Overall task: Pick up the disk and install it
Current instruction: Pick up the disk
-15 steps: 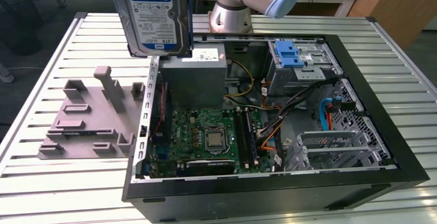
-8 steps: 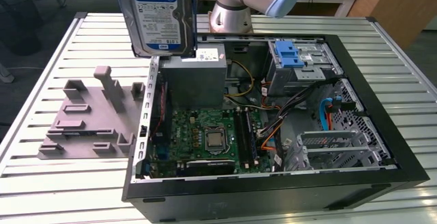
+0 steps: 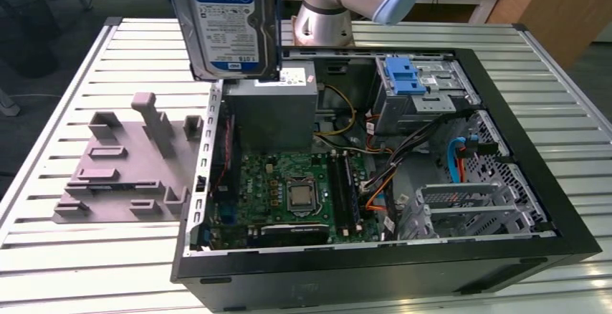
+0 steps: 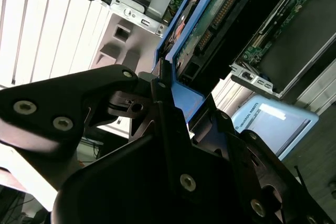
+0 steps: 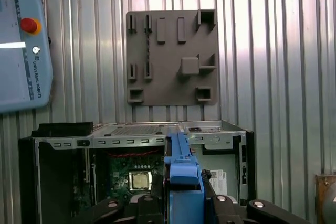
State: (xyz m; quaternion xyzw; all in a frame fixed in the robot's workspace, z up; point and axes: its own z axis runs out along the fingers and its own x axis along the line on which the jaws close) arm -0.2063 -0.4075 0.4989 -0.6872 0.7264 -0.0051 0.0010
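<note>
The disk (image 3: 228, 27), a silver drive with a white-and-blue label in a blue carrier, hangs upright high over the exterior view's left side of the open computer case (image 3: 383, 274), above the grey power supply (image 3: 272, 113). In the second wrist view my gripper (image 4: 184, 103) is shut on the disk (image 4: 210, 19), its black fingers (image 4: 157, 90) clamped on the blue carrier's edge. The first wrist view looks down past the carrier's blue edge (image 5: 184, 174) between the fingers (image 5: 220, 203) into the case.
Inside the case lie the motherboard (image 3: 297, 192), loose cables and a metal drive cage topped by a blue latch bracket (image 3: 406, 77). A grey fixture plate (image 3: 125, 178) with upright pegs sits on the slatted table at the exterior view's left. A teach pendant (image 5: 21, 45) lies nearby.
</note>
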